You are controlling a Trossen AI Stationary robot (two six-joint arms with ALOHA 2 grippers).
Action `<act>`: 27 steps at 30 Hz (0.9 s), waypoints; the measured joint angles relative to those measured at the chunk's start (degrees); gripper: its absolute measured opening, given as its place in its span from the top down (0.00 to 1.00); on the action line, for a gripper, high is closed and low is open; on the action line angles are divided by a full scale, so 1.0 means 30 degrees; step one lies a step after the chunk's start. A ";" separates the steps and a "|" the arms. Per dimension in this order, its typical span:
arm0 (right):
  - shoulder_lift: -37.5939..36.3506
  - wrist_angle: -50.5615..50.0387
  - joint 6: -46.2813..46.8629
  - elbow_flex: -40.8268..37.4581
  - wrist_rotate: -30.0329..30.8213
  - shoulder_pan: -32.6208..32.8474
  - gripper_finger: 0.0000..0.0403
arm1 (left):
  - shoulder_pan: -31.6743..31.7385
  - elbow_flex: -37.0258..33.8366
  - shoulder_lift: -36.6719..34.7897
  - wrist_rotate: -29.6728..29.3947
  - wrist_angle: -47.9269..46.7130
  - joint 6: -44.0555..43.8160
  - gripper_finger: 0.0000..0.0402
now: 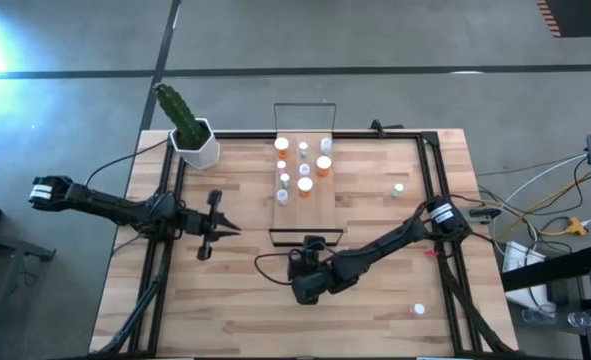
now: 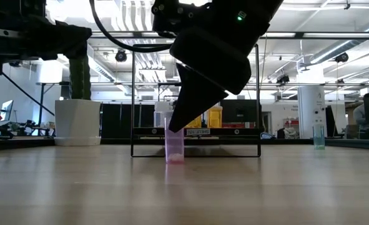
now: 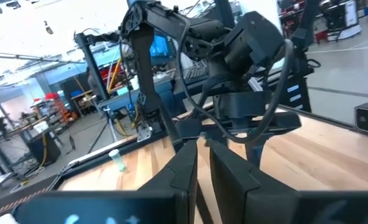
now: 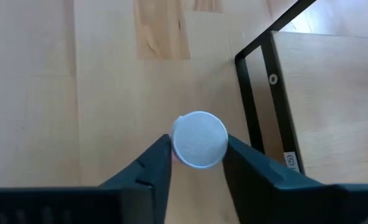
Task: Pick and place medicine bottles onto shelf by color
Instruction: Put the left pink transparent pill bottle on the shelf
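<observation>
We are looking at a table (image 1: 375, 290) of pale wood strips, framed with black bars. Behind it, in the low view, a big bright hall is showing, with lamps on the ceiling and a person sitting at the far right edge. A white pot (image 1: 195, 146) with a green cactus is standing at a table corner, beside the far end of the shelf (image 1: 320, 212).

The shelf is lying in the middle of the table, and about ten bottles (image 1: 304, 184) with white caps are standing on its far half, some of them orange. One bottle (image 1: 398, 188) is standing alone on the table to the right of the shelf, and another (image 1: 418, 310) is well apart from the shelf, near the right front corner of the table.

The right gripper (image 4: 198, 163) is reaching down just before the near end of the shelf. A pink bottle (image 2: 174, 149) is standing upright on the table there, and its white cap (image 4: 199, 139) is sitting between the two fingers, which are narrowly apart and at both sides of it; we cannot tell if they are pressing it.

The left gripper (image 1: 218, 226) is waiting to the left of the shelf, and its fingers are almost together with only a thin gap.
</observation>
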 joint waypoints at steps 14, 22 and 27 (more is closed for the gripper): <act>-0.2353 -0.0701 -0.1387 0.0871 -0.2664 0.0710 0.80 | 0.0007 0.0000 -0.0013 -0.0063 0.0035 0.0019 0.94; -0.8470 -0.5005 -0.2269 0.1418 -0.1266 0.1154 0.81 | 0.0029 0.0000 0.0124 -0.0129 0.0041 0.0030 0.94; -1.2143 -0.6709 -0.2283 0.1195 0.1605 0.0590 0.81 | 0.0036 0.0000 0.0281 -0.0136 0.0078 0.0135 0.94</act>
